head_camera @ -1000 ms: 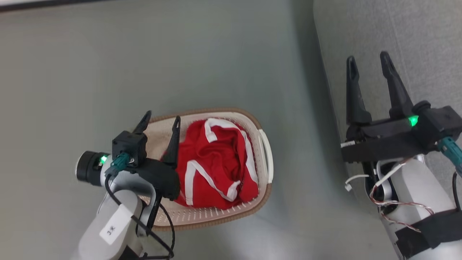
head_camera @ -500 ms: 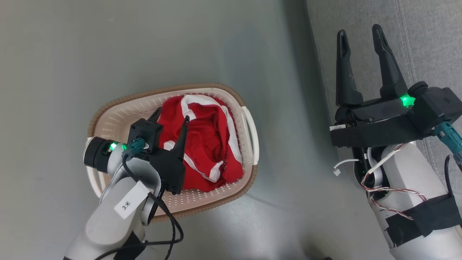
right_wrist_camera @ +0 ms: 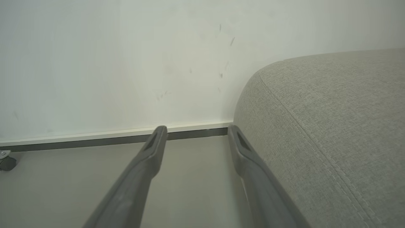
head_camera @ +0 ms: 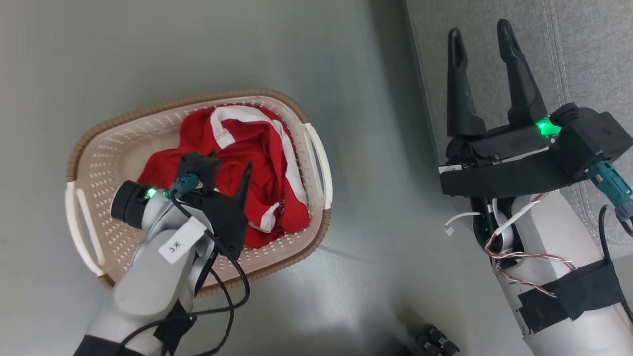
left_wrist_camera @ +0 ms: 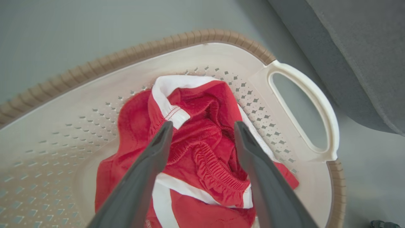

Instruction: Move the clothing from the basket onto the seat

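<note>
Grey floor (head_camera: 222, 44), smooth and glossy. On it, at left, the basket (head_camera: 106, 168) holds the clothing (head_camera: 257, 143), bunched toward its right end. The left hand (head_camera: 231, 161) hangs low over the red fabric, fingers spread, grasping nothing. The right hand (head_camera: 479, 28) is likewise released and empty, at the edge of the seat (head_camera: 588, 54). A white wall (right_wrist_camera: 110, 63) stands beyond.

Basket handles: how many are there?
2. One white handle sits on the basket's side facing the grey seat; the other handle is on the opposite side.
</note>
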{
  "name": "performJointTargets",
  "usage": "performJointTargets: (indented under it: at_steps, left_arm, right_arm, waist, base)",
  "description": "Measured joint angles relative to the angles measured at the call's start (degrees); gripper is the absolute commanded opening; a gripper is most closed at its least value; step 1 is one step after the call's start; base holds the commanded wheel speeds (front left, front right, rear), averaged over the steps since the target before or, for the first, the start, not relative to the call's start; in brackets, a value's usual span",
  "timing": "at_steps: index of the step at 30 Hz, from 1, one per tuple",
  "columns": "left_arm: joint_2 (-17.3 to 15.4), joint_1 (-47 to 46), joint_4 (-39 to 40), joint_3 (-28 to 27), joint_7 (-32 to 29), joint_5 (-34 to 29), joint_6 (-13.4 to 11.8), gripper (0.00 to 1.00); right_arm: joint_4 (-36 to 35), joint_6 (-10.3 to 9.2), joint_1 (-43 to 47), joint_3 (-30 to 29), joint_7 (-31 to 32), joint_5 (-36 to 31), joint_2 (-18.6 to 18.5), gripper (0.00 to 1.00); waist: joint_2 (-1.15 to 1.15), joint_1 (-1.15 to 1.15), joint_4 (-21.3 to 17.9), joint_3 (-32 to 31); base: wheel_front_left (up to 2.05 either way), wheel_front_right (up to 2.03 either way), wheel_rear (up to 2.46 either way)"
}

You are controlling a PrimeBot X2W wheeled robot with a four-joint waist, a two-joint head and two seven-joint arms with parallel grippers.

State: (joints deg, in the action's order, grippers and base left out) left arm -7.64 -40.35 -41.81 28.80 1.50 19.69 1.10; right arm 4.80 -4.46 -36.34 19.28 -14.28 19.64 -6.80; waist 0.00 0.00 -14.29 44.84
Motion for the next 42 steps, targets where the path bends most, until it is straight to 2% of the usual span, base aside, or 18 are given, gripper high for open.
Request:
performJointTargets:
  at_steps: [6, 19, 28, 29, 31, 32, 42]
  left_arm:
    - [-0.57, -2.16, -3.34, -0.45, -0.96, 0.32, 0.44, 1.00]
    - [-3.79, -8.34, -9.93, -2.65, -2.40, 0.45, -0.66, 1.00]
    - [-3.68, -10.87, -14.00, -3.32, -3.96, 0.75, -1.11, 1.00]
    - [-3.52, -11.12, -14.39, -3.42, -4.14, 0.85, -1.11, 0.70]
    - [-3.25, -11.44, -15.04, -3.66, -4.16, 0.92, -1.11, 0.18]
    - [-3.14, -11.49, -15.35, -3.70, -4.16, 0.93, -1.12, 0.00]
    - [-1.53, -12.16, -18.26, -3.15, -3.31, 0.96, -0.82, 0.00]
  right_arm:
    - [-0.08, 0.27, -0.75, 0.66, -0.01, -0.60, 0.51, 1.00]
    - [-0.43, 0.43, -1.61, 2.33, -0.43, -2.03, 1.51, 1.00]
    - [-0.47, 0.43, -1.85, 2.48, -0.44, -2.03, 2.05, 1.00]
    - [-0.47, 0.43, -1.87, 2.48, -0.44, -2.03, 2.08, 1.00]
    - [-0.43, 0.43, -1.91, 2.50, -0.44, -2.04, 2.12, 1.00]
    - [-0.31, 0.43, -1.94, 2.52, -0.44, -2.04, 2.14, 1.00]
    - [0.59, 0.43, -2.08, 2.33, -0.44, -2.60, 2.33, 1.00]
  waist:
    - [0.00, 0.00, -1.48, 2.13]
    - [0.00, 0.00, -4.21, 5.79]
    - [0.00, 0.00, -5.17, 7.38]
    - [0.00, 0.00, -5.20, 7.46]
    - [0.00, -0.01, -5.24, 7.60]
    - [0.00, 0.00, -5.24, 7.64]
    - [-0.01, -0.01, -4.50, 6.71]
  base:
    - [0.00, 0.00, 0.00]
    - [0.00, 0.00, 0.00]
    - [0.00, 0.00, 0.00]
    - [0.00, 0.00, 0.00]
    - [0.00, 0.00, 0.00]
    - [0.00, 0.00, 0.00]
    - [0.00, 0.00, 0.00]
